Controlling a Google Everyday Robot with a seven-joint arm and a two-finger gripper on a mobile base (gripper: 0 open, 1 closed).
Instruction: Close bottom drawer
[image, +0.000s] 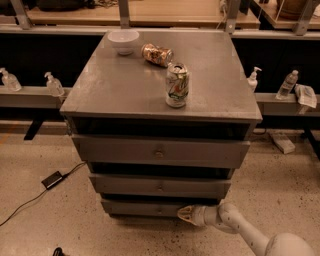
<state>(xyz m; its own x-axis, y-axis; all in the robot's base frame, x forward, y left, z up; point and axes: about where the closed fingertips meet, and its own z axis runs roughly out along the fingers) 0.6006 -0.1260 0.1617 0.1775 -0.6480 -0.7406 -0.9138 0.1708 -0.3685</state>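
Where the grey desk (125, 90) meets the speckled floor, the bottom drawer (137, 207) sits lowest of three stacked fronts. It is the narrowest and shallowest, and a dark gap shows above its panel. The end effector (187, 214) is low down at the right end of that panel, its pale tip pointing left against the drawer front or just beside it. It is pressed together. Its pale arm (240, 231) reaches in from the near right corner.

Above are the middle drawer (160, 186) and the large top drawer (160, 151), each with a small centre knob. On the desk top a soda can (177, 85) stands upright right of centre. A crumpled can (156, 54) lies on its side farther back, and a white bowl (123, 40) sits near the far left corner. On the floor to the left lies a black power adapter (52, 179) with its cable. Clear bottles stand on ledges at both sides, two on the right (288, 84).
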